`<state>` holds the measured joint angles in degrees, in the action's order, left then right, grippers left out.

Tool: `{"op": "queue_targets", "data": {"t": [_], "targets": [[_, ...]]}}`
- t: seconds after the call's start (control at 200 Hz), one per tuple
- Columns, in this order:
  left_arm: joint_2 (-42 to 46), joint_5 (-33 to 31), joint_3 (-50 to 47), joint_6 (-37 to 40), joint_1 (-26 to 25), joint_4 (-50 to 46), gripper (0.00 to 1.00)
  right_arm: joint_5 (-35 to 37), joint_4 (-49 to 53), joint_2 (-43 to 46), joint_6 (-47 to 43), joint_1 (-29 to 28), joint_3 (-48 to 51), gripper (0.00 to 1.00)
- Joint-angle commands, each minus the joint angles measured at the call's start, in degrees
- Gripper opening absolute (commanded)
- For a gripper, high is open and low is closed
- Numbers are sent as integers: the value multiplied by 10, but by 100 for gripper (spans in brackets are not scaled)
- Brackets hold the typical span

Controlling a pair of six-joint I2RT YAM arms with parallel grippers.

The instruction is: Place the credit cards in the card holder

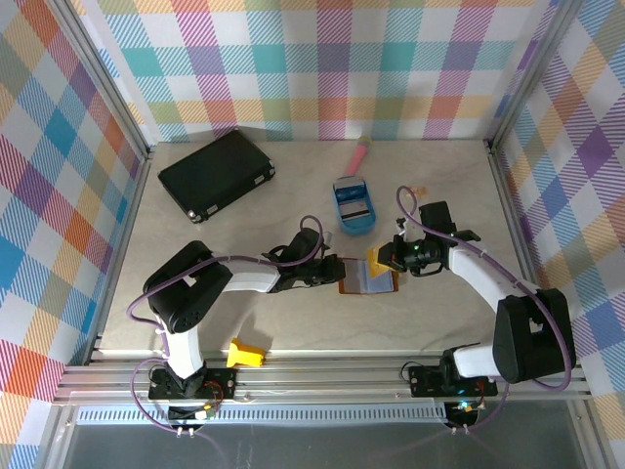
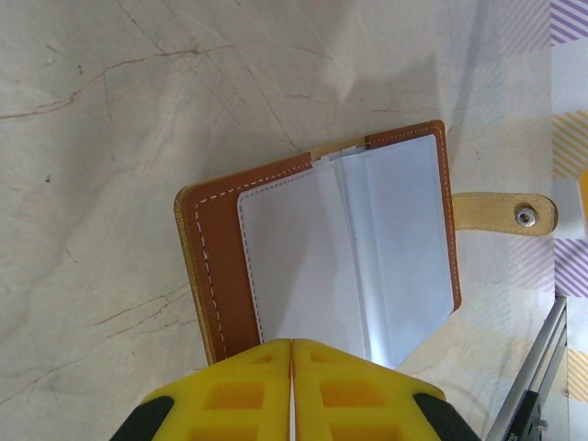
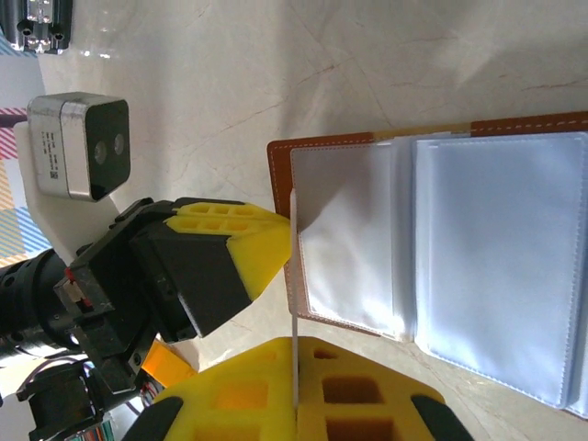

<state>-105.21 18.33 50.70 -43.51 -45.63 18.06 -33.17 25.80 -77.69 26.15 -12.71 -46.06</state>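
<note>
Bracing arm: the left gripper [image 2: 292, 354] had its yellow fingers together, tips on the near edge of the open cover, apparently pinning it flat.
Card holder: the brown leather card holder [image 2: 322, 257] lay open on the table between the two grippers, clear sleeves [image 3: 349, 239] facing up and the snap tab sticking out to one side.
Card: a credit card [image 3: 294, 276] showed edge-on, upright, its tip still in the air above the open holder.
Feeding arm: the right gripper [image 3: 296, 354] was clamped on that card.
Step in hand: bringing the card to the holder. It probably needed tilting nearly flat, a corner entering first, then a slow push along the sleeve while the cover was held down.
Surface: the table [image 1: 439, 176] was beige, marbled and smooth, so an unpinned holder could skid.
Room: checked pastel walls [image 1: 322, 59], a black case [image 1: 217, 174] at the far left, a blue oval tray [image 1: 342, 220] behind the holder.
</note>
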Motion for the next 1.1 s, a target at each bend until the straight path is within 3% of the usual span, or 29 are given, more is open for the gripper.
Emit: {"op": "queue_targets", "data": {"t": [0.0,0.275,0.585,1.095], "targets": [[-6,0,-8,9,-2,0,10,24,-24,-8,-5,-13,9,0],[-9,1,-9,4,-2,5,10,71,-100,-14,23,-40,58,0],[-12,-5,-24,-7,-2,15,10,73,-202,-15,45,-41,124,0],[-21,-29,-14,-10,-1,-4,10,42,-274,-59,-18,-42,135,0]]}}
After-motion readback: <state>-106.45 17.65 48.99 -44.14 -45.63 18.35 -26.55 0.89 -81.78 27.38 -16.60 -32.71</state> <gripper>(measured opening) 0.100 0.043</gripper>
